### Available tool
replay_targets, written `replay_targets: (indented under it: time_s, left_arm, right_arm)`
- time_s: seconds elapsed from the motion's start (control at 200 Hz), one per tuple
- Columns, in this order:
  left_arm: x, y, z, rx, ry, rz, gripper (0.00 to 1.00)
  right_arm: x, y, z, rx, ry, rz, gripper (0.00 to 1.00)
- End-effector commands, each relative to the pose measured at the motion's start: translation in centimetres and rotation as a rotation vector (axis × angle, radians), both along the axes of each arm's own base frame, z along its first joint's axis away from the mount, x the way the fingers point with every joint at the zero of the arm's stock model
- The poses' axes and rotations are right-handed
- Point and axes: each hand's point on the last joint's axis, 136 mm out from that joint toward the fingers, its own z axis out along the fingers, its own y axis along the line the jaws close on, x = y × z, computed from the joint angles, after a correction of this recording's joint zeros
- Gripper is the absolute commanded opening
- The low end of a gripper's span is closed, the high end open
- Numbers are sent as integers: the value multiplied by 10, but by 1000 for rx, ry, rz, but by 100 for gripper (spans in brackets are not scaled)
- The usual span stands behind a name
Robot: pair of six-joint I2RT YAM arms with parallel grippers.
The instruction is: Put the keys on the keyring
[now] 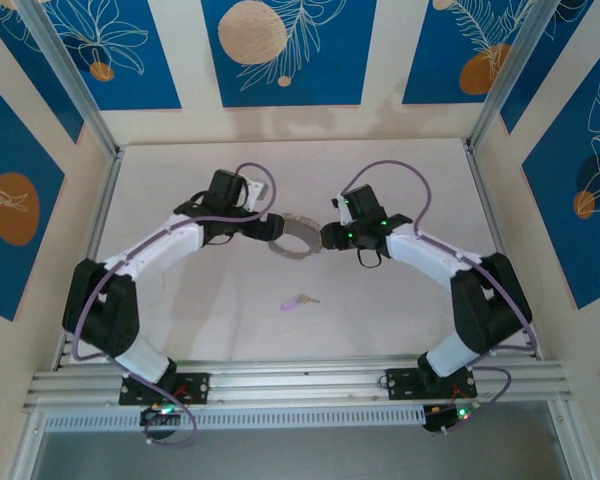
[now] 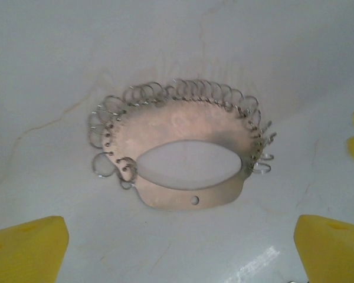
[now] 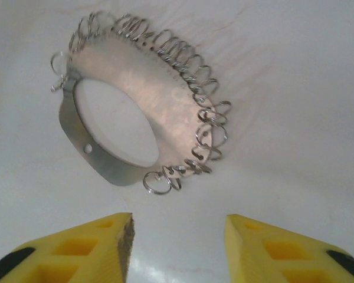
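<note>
The keyring [image 1: 294, 240] lies flat on the white table [image 1: 380, 310], out in the middle between the two grippers. It is a flat band of dull grey metal, brushed and a little blotchy, cut around a smooth oval opening. One side of the band is plain and narrow, with a single small round hole punched through it. The wider side is edged with a row of tiny holes, each carrying a thin silver wire loop, so the loops stand along it like a fringe.

The left gripper [image 2: 182, 230] sits just to the left of the keyring. Its blocky yellow fingers [image 2: 32, 247] are spread wide and hold nothing. The right gripper [image 3: 178, 219] sits just to the right of the keyring, its ribbed yellow fingers [image 3: 283, 247] parted with only bare table between them. The keyring lies just beyond their tips.

The key [image 1: 298, 300] rests on the table, apart from the keyring on the side toward the arm bases. It has a lilac head and a short brass-coloured blade.
</note>
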Motion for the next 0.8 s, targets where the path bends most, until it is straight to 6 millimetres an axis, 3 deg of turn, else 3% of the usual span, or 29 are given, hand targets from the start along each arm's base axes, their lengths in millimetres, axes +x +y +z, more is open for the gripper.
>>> replay_targets:
  time_s: [0.0,0.21,0.305,0.38,0.505,0.665,0.795]
  left_arm:
    - [-21,-20,-13,124,31,-183,97]
    - [-30,-51,-27,318,-6,-336,100]
    - [-21,-57,-19,366,-73,-323,100]
    - [-6,-56,-10,395,-135,-272,100]
    - [12,-52,1,464,-199,-240,100]
    - [12,-63,-14,497,-160,-353,100]
    - [11,-73,-24,482,-119,-390,100]
  right_arm:
    - [-25,-16,-5,56,93,-103,53]
    - [-55,-46,-8,148,136,-226,72]
    - [-66,-57,-7,154,141,-263,83]
    - [-76,-69,-4,144,130,-296,100]
    - [-88,-86,4,128,84,-337,99]
    - [-97,-105,12,116,21,-406,99]
    - [-103,-104,13,158,40,-404,99]
